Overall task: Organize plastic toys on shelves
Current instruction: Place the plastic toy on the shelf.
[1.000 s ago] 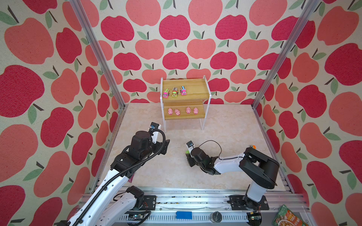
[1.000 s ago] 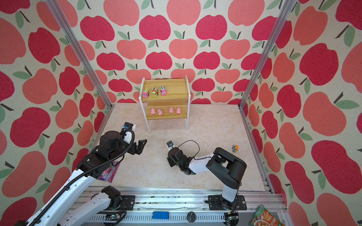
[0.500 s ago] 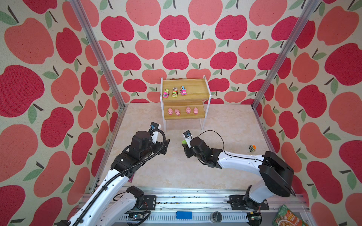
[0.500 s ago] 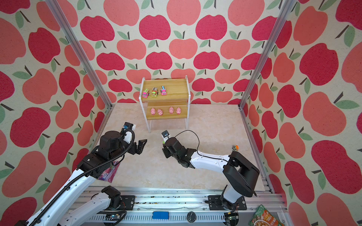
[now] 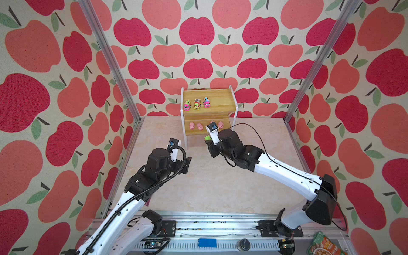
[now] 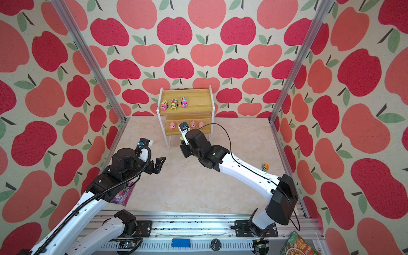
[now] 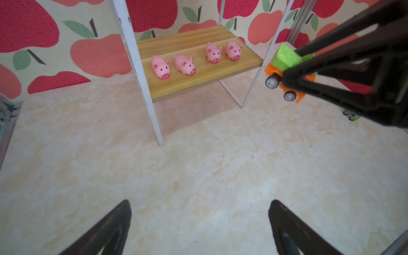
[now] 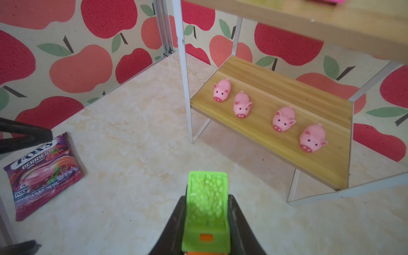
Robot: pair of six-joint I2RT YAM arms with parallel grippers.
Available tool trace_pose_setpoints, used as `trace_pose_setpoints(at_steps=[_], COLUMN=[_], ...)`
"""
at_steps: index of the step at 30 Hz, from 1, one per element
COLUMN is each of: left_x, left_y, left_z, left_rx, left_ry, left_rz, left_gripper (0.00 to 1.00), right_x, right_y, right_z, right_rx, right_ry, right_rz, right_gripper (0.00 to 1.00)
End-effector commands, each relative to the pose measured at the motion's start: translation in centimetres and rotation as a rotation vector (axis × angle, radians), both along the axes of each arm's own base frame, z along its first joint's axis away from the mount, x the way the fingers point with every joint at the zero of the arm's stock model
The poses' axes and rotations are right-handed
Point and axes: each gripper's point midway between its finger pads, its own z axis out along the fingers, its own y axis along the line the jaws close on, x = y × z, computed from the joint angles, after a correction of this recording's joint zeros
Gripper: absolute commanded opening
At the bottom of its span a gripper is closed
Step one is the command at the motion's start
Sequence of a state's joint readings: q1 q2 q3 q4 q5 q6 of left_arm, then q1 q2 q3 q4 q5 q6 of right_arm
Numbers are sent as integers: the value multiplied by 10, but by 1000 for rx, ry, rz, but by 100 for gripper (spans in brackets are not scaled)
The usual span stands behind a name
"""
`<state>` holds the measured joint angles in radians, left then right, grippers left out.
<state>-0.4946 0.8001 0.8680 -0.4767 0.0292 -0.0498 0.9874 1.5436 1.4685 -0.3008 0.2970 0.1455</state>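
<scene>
The shelves (image 5: 220, 105) stand at the back wall. Three toy trucks sit in a row on the top board: pink (image 5: 187, 105), yellow-green (image 5: 197, 103) and blue-pink (image 5: 206, 102). Several pink pigs (image 8: 242, 105) stand in a row on the lower board (image 8: 309, 103). My right gripper (image 8: 206, 196) is shut on the orange-green truck (image 8: 206, 198), held above the floor just in front of the shelves' lower board (image 5: 194, 132). The left wrist view shows this truck's wheels (image 7: 272, 80). My left gripper (image 7: 199, 205) hangs open over bare floor, left of the shelves.
A purple snack packet (image 8: 44, 174) lies on the floor under my left arm. A small wheeled toy (image 6: 265, 166) lies near the right wall. A green food pouch (image 5: 322, 245) sits outside the frame at front right. Apple-patterned walls close three sides.
My right gripper has carried the orange-green truck from the middle of the floor up and back to the front of the shelves. The left arm has stayed where it was.
</scene>
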Motion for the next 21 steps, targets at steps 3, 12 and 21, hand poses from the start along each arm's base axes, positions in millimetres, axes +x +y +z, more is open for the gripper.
trace_pose_setpoints(at_steps=[3, 12, 21], left_x=[2, -1, -10], left_y=[-7, -19, -32], left_z=[-6, -8, -10], left_rx=[1, -25, -20], left_ry=[0, 11, -17], left_rz=[-38, -93, -160], left_gripper=[99, 99, 99], right_x=[16, 63, 105], right_y=[-3, -13, -27], right_z=[29, 95, 130], right_rx=[-88, -62, -10], right_ry=[-37, -158, -204], right_rz=[-13, -133, -218], right_gripper=[20, 20, 20])
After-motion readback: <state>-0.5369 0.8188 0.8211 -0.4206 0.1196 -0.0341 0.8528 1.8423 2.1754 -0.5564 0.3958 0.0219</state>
